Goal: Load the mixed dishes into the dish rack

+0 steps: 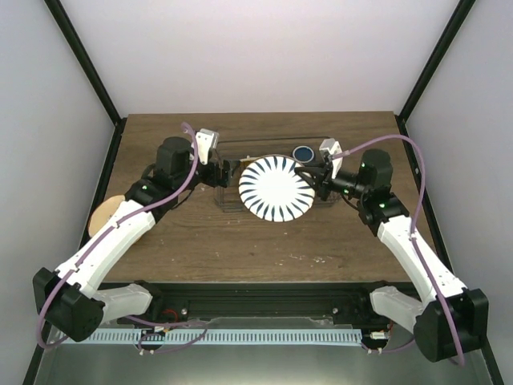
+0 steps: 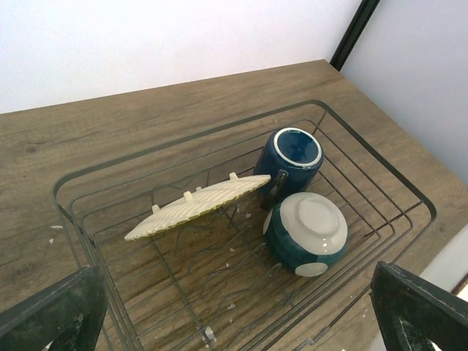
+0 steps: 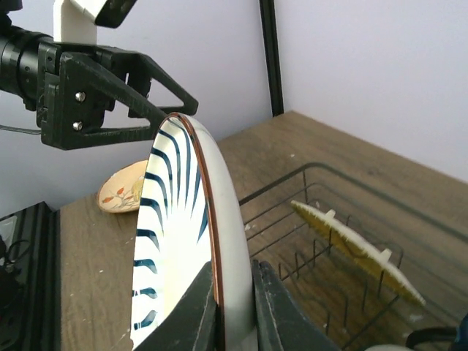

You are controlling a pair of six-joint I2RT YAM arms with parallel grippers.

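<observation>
- rack (image 2: 183, 145): grey wire basket on the tabletop (image 1: 240, 249).
- striped plate (image 1: 276, 188): white with dark radial stripes, on edge above the rack, rim pinched in the right pincer (image 3: 232, 307).
- yellow plate (image 2: 197, 206): inside the rack, tilted on the dividers.
- cup (image 2: 292, 155): dark blue, tipped over inside the rack.
- bowl (image 2: 306, 234): teal, cream base up, inside the rack just beside the cup.
- tan plate (image 1: 103, 215): on the tabletop, well left of the rack.

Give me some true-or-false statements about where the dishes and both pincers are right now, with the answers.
The right pincer is shut on the white plate with black radial stripes. True.
The tan painted plate sits inside the grey wire dish rack. False: it lies on the wooden table, outside the rack.
The left pincer is open and empty. True.
The dark blue cup stands on the bare table. False: it is in the rack, beside the small cream-bottomed bowl.
</observation>
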